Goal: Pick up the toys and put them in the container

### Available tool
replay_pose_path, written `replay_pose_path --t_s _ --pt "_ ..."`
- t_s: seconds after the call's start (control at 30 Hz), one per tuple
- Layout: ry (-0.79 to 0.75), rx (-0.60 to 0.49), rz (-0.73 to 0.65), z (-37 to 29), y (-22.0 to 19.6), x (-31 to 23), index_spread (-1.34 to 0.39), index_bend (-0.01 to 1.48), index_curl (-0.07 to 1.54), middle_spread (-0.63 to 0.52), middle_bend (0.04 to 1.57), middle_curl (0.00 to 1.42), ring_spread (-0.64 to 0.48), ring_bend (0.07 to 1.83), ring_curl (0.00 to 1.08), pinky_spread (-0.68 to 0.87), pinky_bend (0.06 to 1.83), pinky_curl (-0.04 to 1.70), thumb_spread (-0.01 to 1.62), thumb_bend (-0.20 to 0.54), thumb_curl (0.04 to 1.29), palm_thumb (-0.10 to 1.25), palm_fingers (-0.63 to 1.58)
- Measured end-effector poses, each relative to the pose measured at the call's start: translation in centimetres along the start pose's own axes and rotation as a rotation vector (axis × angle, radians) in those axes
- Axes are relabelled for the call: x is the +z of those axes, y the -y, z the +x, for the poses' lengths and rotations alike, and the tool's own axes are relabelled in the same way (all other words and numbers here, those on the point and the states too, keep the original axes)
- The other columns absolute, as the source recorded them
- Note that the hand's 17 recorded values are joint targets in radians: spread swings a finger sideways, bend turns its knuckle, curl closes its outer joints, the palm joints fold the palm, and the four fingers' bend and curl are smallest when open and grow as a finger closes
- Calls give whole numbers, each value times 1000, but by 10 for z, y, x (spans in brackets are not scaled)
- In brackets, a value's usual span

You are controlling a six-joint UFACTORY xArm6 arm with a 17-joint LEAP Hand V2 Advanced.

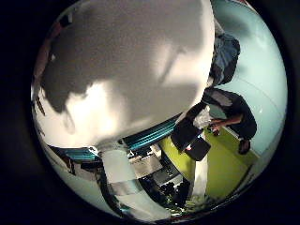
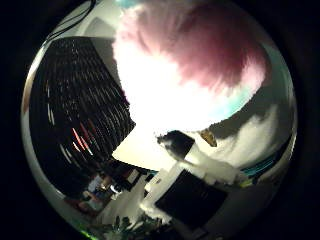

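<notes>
A dark slatted container (image 2: 75,115) sits to one side. A fluffy pink and white toy (image 2: 190,65) fills the view, close to the palm. The hand (image 2: 195,185) is close to the toy, likely to carry it over.

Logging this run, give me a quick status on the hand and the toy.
Hand close to plush toy, not yet curled round it. Black mesh container right beside it. Nothing seen in the way.
</notes>
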State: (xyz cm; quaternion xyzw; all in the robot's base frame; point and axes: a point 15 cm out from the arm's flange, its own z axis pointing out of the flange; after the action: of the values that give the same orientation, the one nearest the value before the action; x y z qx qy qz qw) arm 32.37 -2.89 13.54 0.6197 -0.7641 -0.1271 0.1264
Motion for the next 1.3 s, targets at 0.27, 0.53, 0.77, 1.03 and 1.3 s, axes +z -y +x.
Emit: replay_pose_path --t_s 0.27,0.53,0.77,1.03,1.3 --pt "-7 -8 51 3 -1 -24 -448 547 608 -336 833 798 -330 1104 522 -386 1106 473 1113 0 398 821 1138" --pt "-39 -6 102 20 -15 -64 -408 785 831 -315 999 950 -278 1270 636 -290 1241 666 1052 -3 540 1037 1015" --pt "-61 22 160 43 -29 -144 -407 919 962 -331 1085 1077 -275 1385 716 -246 1297 844 935 -11 666 1063 875" --pt "-53 18 265 49 -67 -236 -384 1039 1030 -341 1149 1160 -261 1465 770 -235 1289 1030 876 -14 761 1046 793" --pt "-53 -91 351 7 -121 -319 -366 1068 1030 -335 1175 1185 -259 1478 784 -232 1261 1139 876 -14 806 1037 780"
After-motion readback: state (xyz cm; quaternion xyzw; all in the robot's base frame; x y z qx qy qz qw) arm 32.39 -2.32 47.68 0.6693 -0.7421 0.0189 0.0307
